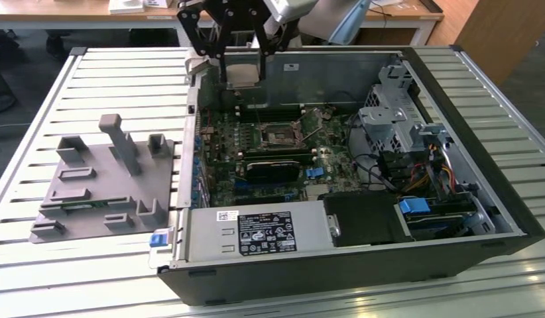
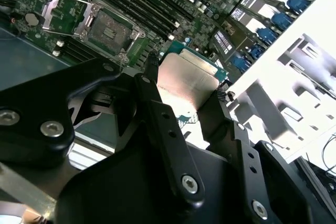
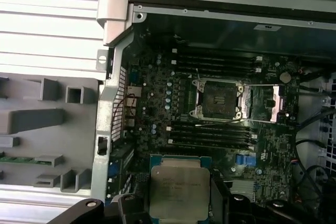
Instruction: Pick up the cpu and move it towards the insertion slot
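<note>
The pick-up looks done and the carry is under way: the cpu (image 3: 177, 192) is off any surface, pinched at its edges by the tool (image 2: 185, 109), and hangs above the open computer case (image 1: 484, 199), near its back wall in the exterior view. The insertion slot (image 3: 218, 98) sits uncovered on the green board, well apart from the chip, so the approach is left. The case lies on a slatted metal desk (image 1: 122, 73); beside it, on the exterior view's left, stands a grey plastic fixture (image 1: 105, 185). Office furniture shows behind.
</note>
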Controlling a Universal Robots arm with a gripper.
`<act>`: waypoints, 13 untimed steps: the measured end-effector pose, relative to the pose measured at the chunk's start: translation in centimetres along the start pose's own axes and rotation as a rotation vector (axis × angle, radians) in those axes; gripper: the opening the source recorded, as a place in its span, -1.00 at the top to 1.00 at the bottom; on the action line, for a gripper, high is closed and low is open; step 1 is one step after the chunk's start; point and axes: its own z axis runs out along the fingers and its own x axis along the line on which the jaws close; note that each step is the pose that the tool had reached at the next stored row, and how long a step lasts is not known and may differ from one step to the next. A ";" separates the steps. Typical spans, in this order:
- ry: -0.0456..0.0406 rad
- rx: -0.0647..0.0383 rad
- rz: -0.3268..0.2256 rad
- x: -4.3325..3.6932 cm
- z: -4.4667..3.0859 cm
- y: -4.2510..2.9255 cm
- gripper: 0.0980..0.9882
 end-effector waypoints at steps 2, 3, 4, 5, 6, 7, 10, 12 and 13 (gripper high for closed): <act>-0.0001 0.000 0.000 -0.29 0.01 0.05 -0.01; -0.0001 0.000 0.000 -0.42 0.01 0.08 -0.01; 0.0000 0.000 0.000 -0.56 0.01 0.11 -0.01; 0.0000 0.000 0.000 -0.72 0.01 0.15 -0.01; 0.0000 0.000 0.000 -0.86 0.01 0.18 -0.01; 0.0000 0.000 0.000 -0.98 0.01 0.20 -0.01; 0.0000 0.000 0.000 -1.35 0.02 0.26 -0.01; 0.0000 0.000 0.000 -1.57 0.01 0.28 -0.01; 0.0000 0.000 0.000 -1.67 0.01 0.27 -0.01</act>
